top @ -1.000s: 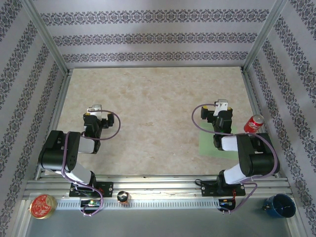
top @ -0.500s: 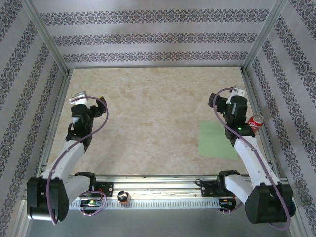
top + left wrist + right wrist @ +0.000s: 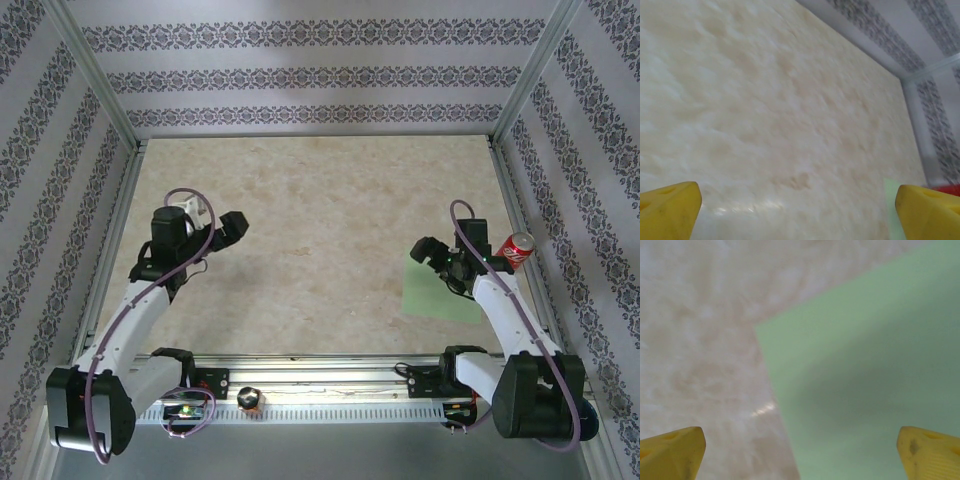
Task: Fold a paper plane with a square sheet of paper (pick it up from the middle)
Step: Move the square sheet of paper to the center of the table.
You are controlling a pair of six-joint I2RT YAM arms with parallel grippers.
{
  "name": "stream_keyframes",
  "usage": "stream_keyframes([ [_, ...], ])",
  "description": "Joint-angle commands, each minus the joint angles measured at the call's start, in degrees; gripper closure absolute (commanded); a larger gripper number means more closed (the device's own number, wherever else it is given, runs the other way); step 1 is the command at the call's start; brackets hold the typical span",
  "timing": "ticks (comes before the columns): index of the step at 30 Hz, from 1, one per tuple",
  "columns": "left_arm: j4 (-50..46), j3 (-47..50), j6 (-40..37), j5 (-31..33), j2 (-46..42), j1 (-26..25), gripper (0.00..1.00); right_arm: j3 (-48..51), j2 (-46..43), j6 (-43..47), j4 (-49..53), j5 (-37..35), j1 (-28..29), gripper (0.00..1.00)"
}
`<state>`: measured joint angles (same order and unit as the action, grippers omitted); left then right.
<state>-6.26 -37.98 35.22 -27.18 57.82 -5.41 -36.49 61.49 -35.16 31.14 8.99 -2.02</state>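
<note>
The square sheet of paper point(image 3: 436, 296) is pale green and lies flat, with no fold in it, on the marbled table at the right. My right gripper point(image 3: 426, 250) hovers over the sheet's far-left corner. Its yellow fingertips point(image 3: 673, 452) stand wide apart and open, with the sheet point(image 3: 865, 380) and bare table between them. My left gripper point(image 3: 237, 223) hangs over the left half of the table, pointing right, far from the sheet. It is open too, and nothing sits between its fingertips point(image 3: 668, 210). A green sliver of the sheet point(image 3: 892, 210) shows beside its right finger.
A red soda can point(image 3: 517, 248) stands close to the sheet's far-right side, against the right rail; it also peeks out as a red strip point(image 3: 946, 187). A small round object point(image 3: 249, 399) sits on the front rail. Patterned walls close in three sides.
Both arms unfolded from their tucked rest poses and reached out. The right gripper swung toward the front over the sheet's corner. The left gripper turned to point right. Both stayed open.
</note>
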Motion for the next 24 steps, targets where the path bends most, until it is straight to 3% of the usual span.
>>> stream_keyframes([
  [1, -7.9, -3.5, -1.1, -2.0, 1.9, -4.8, 0.00, -0.5, 0.1, -2.2, 4.8, -3.4, 0.7, 0.02],
  [13, -10.0, -13.1, -3.9, 4.2, 18.1, -21.6, 0.00, -2.8, 9.9, -1.3, 2.1, 2.6, 2.9, 0.02],
  [24, -8.0, -13.1, -2.5, 11.5, 20.7, -23.9, 0.01, -4.1, 17.0, -1.4, 0.1, 2.2, 6.1, 0.02],
])
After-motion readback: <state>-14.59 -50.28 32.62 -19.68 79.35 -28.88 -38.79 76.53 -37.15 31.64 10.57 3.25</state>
